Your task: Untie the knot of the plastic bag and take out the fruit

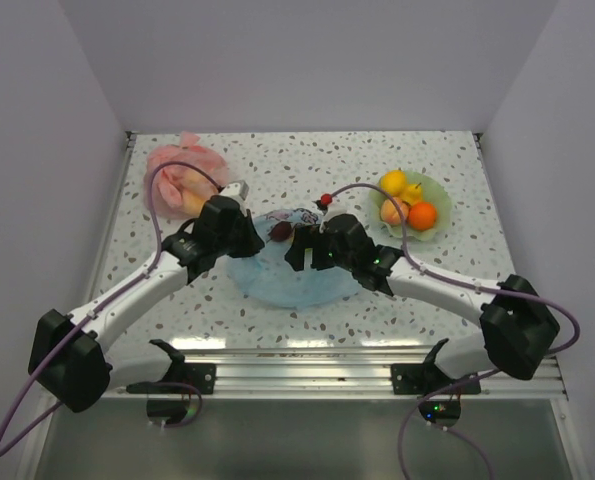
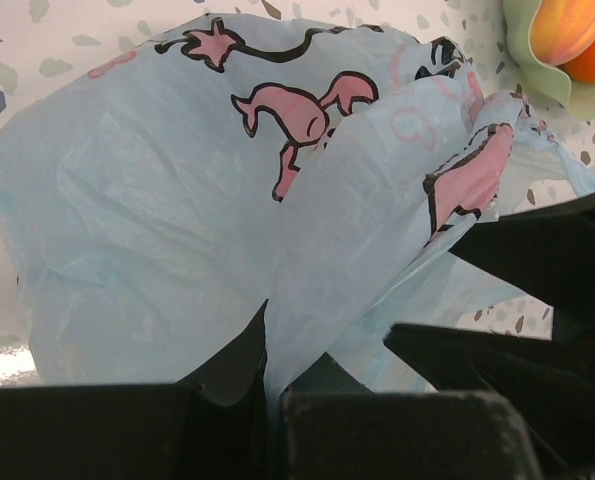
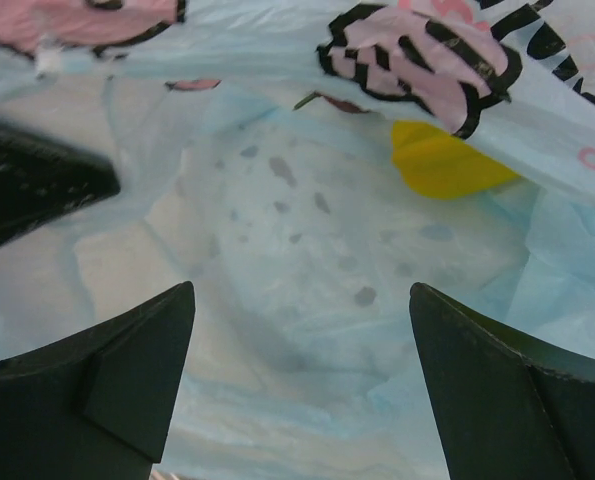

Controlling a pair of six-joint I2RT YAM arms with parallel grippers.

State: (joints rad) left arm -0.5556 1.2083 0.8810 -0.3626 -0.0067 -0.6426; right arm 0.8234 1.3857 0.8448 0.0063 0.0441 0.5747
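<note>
Wide-apart black fingers point(image 3: 127, 390) over the crumpled plastic bag point(image 3: 307, 250), yellow fruit point(image 3: 442, 160) beneath its printed fold

Both arms crowd the plastic bag point(image 1: 292, 278) at the middle of the tabletop point(image 1: 277, 160), with the left gripper point(image 1: 249, 238) and right gripper point(image 3: 302, 300) near each other above it. Behind, a pink bag point(image 1: 182, 175) blocks the left and a green plate point(image 1: 445, 195) the right. Open tabletop runs between them.
</note>
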